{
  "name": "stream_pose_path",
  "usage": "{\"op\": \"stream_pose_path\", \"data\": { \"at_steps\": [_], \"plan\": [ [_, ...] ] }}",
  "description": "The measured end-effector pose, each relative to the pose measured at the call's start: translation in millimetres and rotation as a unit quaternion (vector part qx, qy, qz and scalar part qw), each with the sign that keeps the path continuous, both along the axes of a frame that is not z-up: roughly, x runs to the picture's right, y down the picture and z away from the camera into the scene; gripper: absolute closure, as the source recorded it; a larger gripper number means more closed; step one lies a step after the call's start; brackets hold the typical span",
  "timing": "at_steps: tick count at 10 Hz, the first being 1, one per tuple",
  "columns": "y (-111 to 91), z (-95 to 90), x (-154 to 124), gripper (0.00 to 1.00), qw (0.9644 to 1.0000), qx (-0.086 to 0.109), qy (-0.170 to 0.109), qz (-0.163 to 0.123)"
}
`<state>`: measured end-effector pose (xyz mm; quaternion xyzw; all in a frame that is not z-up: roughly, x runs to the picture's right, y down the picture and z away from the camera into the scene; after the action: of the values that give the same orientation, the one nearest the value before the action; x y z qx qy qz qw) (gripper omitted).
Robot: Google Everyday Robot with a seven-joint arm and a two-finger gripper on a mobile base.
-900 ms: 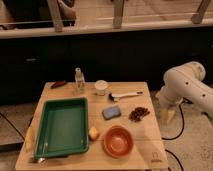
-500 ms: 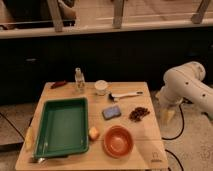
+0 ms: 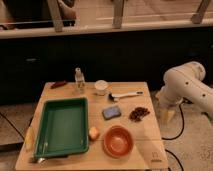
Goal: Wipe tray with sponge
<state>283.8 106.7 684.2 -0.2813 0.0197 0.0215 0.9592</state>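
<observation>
The green tray (image 3: 65, 102) lies on the left half of the wooden table (image 3: 145, 150), with nothing I can make out inside it. The blue-grey sponge (image 3: 112, 112) lies flat on the table just right of the tray's far right corner. My gripper (image 3: 168, 115) hangs off the table's right edge, pointing down from the white arm (image 3: 182, 85). It is open and holds nothing. It stands well to the right of the sponge and far from the tray.
An orange bowl (image 3: 118, 141) and a yellowish lump (image 3: 93, 132) sit right of the tray. A clear bottle (image 3: 79, 80), a white cup (image 3: 101, 87), a white-handled tool (image 3: 125, 95), a red item (image 3: 58, 84) and a dark brown pile (image 3: 139, 113) occupy the far half. A dark counter stands behind.
</observation>
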Motion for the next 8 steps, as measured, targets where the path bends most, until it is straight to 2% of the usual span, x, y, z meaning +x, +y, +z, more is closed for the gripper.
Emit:
{"op": "stream_pose_path", "data": {
  "at_steps": [6, 8],
  "plan": [
    [0, 2.6, -4, 0.20, 1.0000, 0.002, -0.001, -0.002],
    [-1, 15.5, -33, 0.20, 0.9998, 0.006, -0.012, -0.011]
  ]
}}
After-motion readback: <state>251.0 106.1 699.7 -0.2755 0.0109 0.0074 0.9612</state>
